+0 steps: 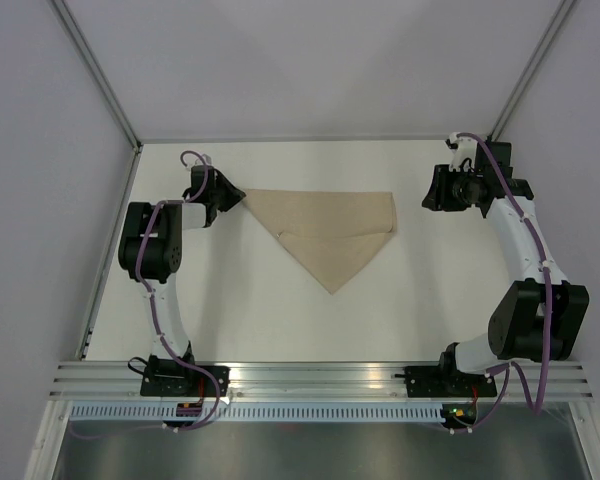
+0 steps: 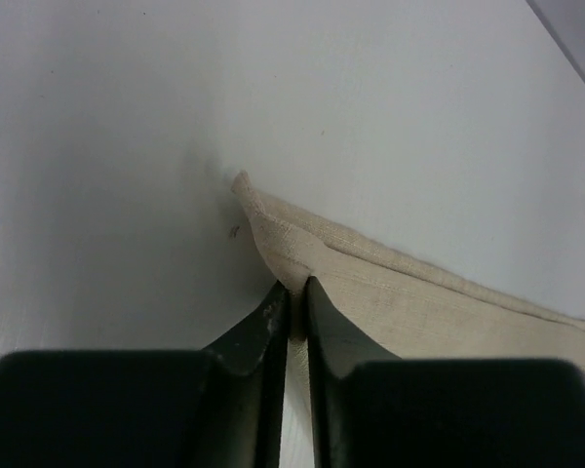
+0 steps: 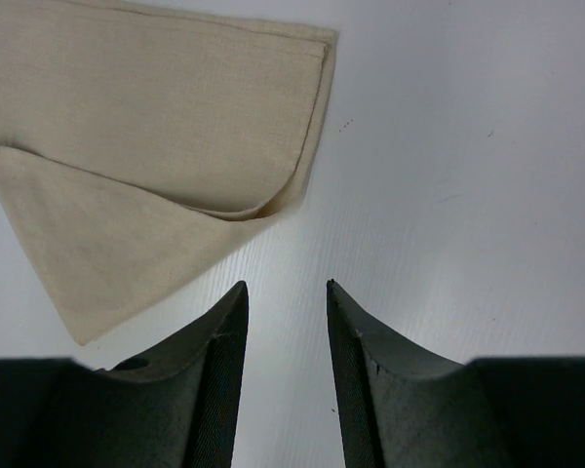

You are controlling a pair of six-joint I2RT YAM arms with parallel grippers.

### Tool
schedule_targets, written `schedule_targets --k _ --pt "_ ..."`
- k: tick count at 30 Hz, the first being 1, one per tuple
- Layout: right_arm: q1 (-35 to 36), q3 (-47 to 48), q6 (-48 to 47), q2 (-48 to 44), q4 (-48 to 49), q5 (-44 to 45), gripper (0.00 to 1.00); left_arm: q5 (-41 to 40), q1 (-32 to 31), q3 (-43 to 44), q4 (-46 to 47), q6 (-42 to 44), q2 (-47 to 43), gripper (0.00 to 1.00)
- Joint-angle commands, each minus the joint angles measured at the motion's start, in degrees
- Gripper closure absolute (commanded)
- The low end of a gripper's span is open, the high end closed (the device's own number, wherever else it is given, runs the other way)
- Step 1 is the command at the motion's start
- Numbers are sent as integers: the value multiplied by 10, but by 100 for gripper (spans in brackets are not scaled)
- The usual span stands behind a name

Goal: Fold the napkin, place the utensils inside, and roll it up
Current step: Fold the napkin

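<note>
The tan napkin (image 1: 330, 230) lies folded into a triangle on the white table, its point toward the near edge. My left gripper (image 1: 235, 196) is shut on the napkin's left corner (image 2: 273, 234), with the cloth pinched between the black fingers. My right gripper (image 1: 430, 190) is open and empty, a little to the right of the napkin's right corner (image 3: 302, 117), above bare table. The fork is out of view in every frame.
The white table (image 1: 280, 310) is walled by grey panels at the left, back and right. An aluminium rail (image 1: 320, 380) with both arm bases runs along the near edge.
</note>
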Motion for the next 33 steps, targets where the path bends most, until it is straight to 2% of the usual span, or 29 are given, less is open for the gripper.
schedule_targets --k 1,7,10,17,21,26,29,33 --pt "6 -3 -4 7 11 -2 56 35 6 -8 41 -18 -4 87" --pt "11 -2 -7 9 11 3 56 66 16 -97 163 -17 -72 98" --pt "16 -2 -8 9 11 7 56 99 17 -144 238 -8 -114 98" --pt "24 -2 -8 9 14 15 56 254 0 -209 366 -3 -180 98" --pt "30 -2 -7 9 14 17 57 340 -42 -226 362 39 -200 98" --pt "34 -4 -7 9 15 22 57 398 -120 -245 302 124 -217 97" --pt "35 -5 -7 9 14 24 57 398 -169 -246 219 192 -225 97" --pt "35 -6 -7 8 16 25 57 343 -230 -246 134 256 -228 95"
